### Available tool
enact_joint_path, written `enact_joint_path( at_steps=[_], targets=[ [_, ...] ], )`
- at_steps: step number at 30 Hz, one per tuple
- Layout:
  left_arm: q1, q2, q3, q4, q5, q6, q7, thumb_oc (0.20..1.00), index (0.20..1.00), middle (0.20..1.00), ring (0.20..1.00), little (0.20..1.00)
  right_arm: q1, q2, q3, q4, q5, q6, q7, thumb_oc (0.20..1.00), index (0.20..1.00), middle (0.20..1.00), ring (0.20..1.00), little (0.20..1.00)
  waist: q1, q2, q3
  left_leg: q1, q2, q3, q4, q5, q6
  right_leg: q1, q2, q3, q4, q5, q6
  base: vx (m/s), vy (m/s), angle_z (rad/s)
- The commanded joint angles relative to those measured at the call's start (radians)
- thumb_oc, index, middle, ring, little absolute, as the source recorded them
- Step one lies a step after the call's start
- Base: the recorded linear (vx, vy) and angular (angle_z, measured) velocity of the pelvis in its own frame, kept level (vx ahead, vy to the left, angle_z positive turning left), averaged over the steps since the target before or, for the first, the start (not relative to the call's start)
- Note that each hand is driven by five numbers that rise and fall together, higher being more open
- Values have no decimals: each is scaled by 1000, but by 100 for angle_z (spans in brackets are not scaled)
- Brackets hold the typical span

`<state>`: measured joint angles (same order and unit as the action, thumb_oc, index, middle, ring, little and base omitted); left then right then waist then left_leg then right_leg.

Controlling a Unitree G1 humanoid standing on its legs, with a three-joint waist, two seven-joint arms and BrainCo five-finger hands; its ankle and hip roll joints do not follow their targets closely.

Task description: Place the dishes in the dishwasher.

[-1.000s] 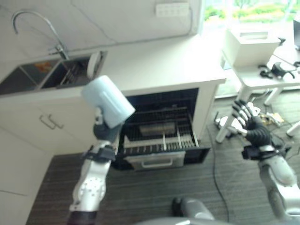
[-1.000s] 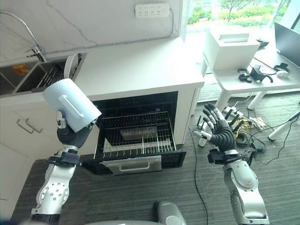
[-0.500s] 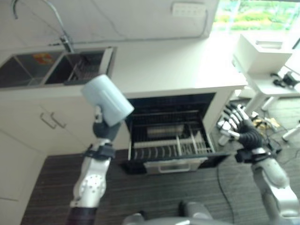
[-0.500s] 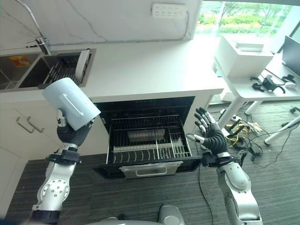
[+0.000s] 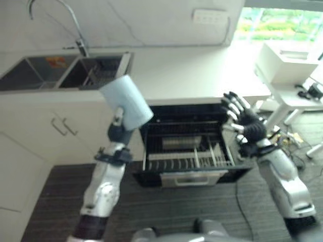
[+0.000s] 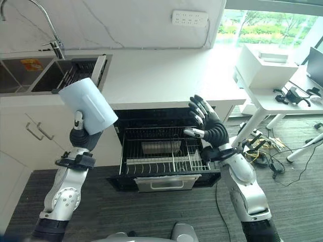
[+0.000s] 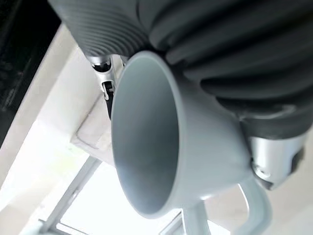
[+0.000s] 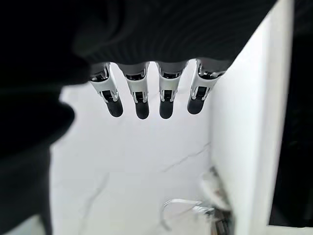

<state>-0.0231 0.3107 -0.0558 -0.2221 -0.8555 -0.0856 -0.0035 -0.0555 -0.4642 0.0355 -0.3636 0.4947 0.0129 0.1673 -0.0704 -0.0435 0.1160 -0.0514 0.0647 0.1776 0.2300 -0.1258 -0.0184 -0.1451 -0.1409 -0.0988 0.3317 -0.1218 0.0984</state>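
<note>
Mug (image 6: 89, 106), pale blue, sits gripped in my left robot hand (image 6: 81, 135), raised beside the open dishwasher (image 6: 166, 151). My right robot hand (image 6: 212, 132) hovers above its rack, fingers spread open.

A white counter (image 6: 161, 70) runs beside a steel sink (image 6: 30, 80) with a curved faucet (image 6: 48, 25). A wall outlet strip (image 6: 191, 17) sits above it, and a white table (image 6: 282, 98) carrying a white box (image 6: 262, 63) stands near the window.

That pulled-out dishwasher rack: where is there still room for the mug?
The dishwasher rack looks mostly bare: the front rows of tines and the right side stand open. A grey holder fills the back middle. The left hand holds the mug above the rack's left edge; the right hand hovers open over its right.
</note>
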Motion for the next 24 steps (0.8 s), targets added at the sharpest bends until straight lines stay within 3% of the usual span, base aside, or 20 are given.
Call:
enact_joint_path(
  at_steps=[1,6,9,17,24],
  targets=[
    [-52,32,-13,-28,168,-123,99,200,200,200,200,200,-31,-16,-10,-46,16,-46,15,1000,1000,1000,1000,1000,15,-5,-34,-20,63,13,70,-91,-28,33,-51,-39,-32,1,66,0,0,0],
    [-100,31,-72,5,331,-160,229,200,200,200,200,200,-98,-36,18,-50,20,-49,-14,1000,1000,1000,1000,1000,22,-11,-40,-17,62,13,70,-96,-27,39,-44,-38,-32,-7,61,0,0,0],
    [-138,30,-93,36,517,-218,421,200,200,200,200,200,-147,-34,41,-49,-1,-47,-28,1000,1000,1000,1000,1000,23,-16,-46,-15,61,13,70,-100,-27,41,-39,-34,-32,-10,58,0,-6,-1],
    [-265,39,-190,150,953,-203,735,200,200,200,200,200,-277,-3,123,-28,16,28,-90,1000,1000,1000,1000,1000,16,-31,-60,-7,61,16,70,-110,-27,47,-25,-18,-32,-15,50,0,-3,0],
    [-324,33,-251,197,1087,-199,844,200,200,200,200,200,-357,26,185,-12,8,62,-130,1000,1000,1000,1000,1000,17,-35,-67,1,62,18,70,-116,-27,53,-17,-7,-32,-19,46,0,-4,-1]
  ],
)
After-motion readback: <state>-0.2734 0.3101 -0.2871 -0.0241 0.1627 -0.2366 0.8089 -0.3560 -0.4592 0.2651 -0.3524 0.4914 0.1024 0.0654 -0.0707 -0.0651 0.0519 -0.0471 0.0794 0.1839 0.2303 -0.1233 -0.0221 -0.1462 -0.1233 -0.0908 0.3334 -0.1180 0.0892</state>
